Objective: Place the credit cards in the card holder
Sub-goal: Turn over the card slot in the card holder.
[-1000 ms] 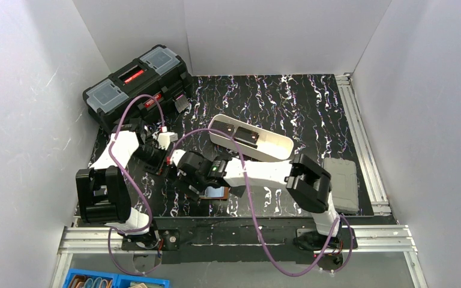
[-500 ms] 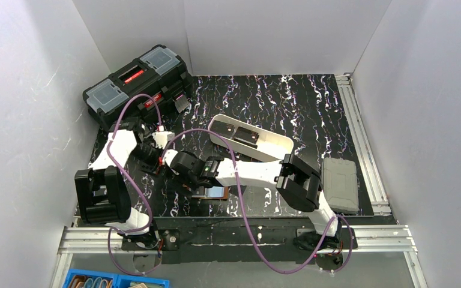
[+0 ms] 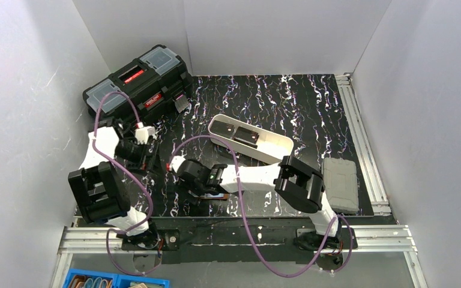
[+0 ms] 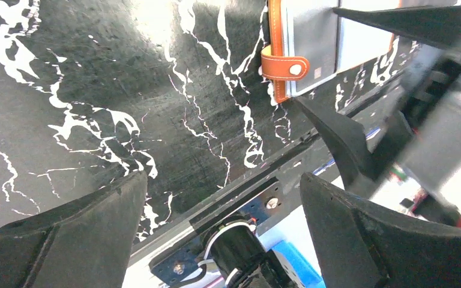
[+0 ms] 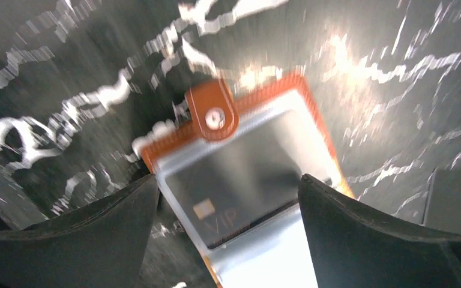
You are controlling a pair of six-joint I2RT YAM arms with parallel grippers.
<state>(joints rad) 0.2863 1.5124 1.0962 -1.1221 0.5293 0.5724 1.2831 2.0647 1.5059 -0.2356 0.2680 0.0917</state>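
Since prev frame left pincer (image 4: 222,186) backed off leftward, right pincer (image 5: 228,186) dropped in lower. Right one gapes wide, empty; card holder (image 5: 213,117) straight below btwn its fingers, one credit card (image 5: 240,180) seated inside. Left also wide, empty, prob. clearing room.

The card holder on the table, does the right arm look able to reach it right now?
Probably yes. The right gripper has its jaws wide open. In the right wrist view the card holder lies flat on the table, framed between them, with nothing over it.
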